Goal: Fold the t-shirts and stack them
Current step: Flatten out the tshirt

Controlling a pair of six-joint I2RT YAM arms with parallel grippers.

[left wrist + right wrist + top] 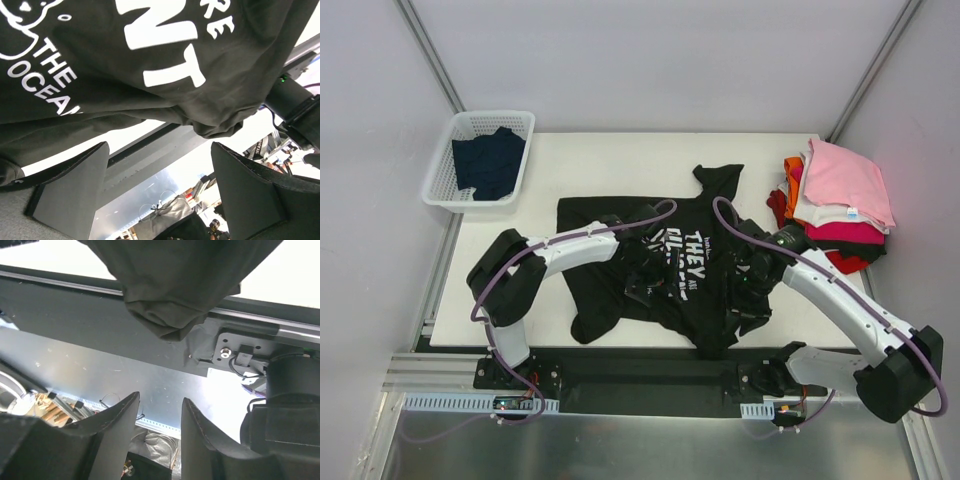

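At mid-frame in the top view the left arm [570,245] and right arm [830,290] cover much of the black t-shirt [590,218], so we read only part of its lettering [705,240]. In the left wrist view that lettering runs off the upper edge. The stack [842,185] at the right hides its lower shirts

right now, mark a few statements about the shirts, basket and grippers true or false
1. The black t-shirt lies spread on the table, not yet folded. True.
2. The white basket is empty. False: it holds a dark navy garment.
3. A pink t-shirt tops the stack on the right. True.
4. The left gripper is clamped on cloth. False: its fingers are apart with nothing between them.
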